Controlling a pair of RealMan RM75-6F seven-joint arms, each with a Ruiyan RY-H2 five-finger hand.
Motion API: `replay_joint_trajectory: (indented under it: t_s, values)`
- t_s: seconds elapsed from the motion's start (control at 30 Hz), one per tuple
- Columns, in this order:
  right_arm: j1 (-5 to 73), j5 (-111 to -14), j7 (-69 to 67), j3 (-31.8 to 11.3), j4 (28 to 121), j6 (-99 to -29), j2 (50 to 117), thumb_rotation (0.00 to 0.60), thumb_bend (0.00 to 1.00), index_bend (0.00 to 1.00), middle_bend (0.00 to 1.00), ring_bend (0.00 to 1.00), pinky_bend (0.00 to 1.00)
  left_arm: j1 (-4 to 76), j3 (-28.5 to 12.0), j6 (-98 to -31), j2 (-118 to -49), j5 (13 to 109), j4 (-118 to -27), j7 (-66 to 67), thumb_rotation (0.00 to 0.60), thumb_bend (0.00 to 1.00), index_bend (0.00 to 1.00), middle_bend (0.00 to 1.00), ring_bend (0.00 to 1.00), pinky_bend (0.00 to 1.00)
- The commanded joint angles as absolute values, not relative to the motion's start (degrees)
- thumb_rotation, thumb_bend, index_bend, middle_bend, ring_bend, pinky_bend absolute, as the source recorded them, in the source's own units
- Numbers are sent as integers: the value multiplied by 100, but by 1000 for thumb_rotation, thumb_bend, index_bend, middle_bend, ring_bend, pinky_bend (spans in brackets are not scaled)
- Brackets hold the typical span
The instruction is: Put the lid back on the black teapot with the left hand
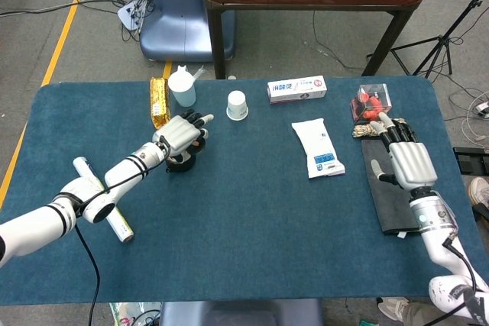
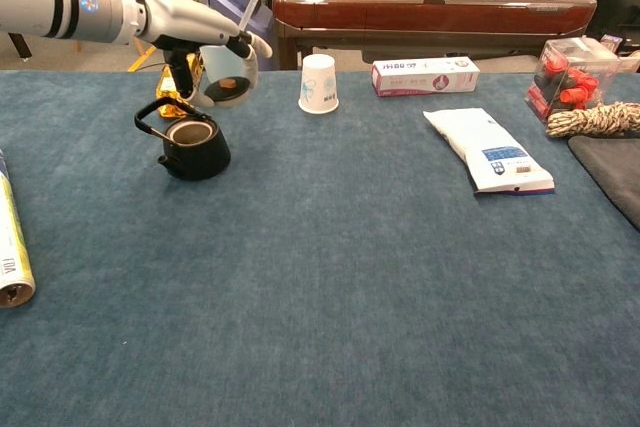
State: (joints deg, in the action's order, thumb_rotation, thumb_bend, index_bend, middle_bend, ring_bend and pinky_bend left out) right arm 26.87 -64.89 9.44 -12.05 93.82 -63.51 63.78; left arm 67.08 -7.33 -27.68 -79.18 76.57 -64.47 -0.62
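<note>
Left hand (image 2: 205,52) holds the lid (image 2: 228,88) pinched in its fingers, lifted off the table (image 2: 360,277). Lid is tilted, knob side visible in the chest view; exact finger contact is hard to read. Black teapot (image 2: 193,147) sits on the table, mouth open, wire handle (image 2: 158,112) raised toward its left side.

Key relation: in the chest view the lid hangs above the teapot and offset up-right of the opening, not yet over it. Head view shows the left hand (image 1: 182,133) overlapping the teapot (image 1: 182,163), so the depth gap can't be pinned down. Judgement: the lid needs to come toward the pot's mouth, level out flat, then go down. The raised handle sits on the far side from the lid, so probably no clash.

Right hand (image 1: 405,159) lies well away over the dark cloth (image 1: 386,204) at the table's right edge, fingers apart, holding nothing. Left hand is clearly the nearer one.
</note>
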Motion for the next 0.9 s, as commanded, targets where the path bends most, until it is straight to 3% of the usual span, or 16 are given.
replay_joint_trajectory:
  t_s: [0.03,0.9]
  values:
    - [2723,-6419,1027,-1220,9397,-6325,6404,600,435,29,0,0,0,6727,-686,-2789,-7999,7858,-6246,-336,600,323,336,0,0,0]
    - [2871,-6124,1674,-1233,9695,-6471,6601,600,435,29,0,0,0,6567,71,-3543,-8182,9142,-5229,-2338,600,322,337,0,0,0]
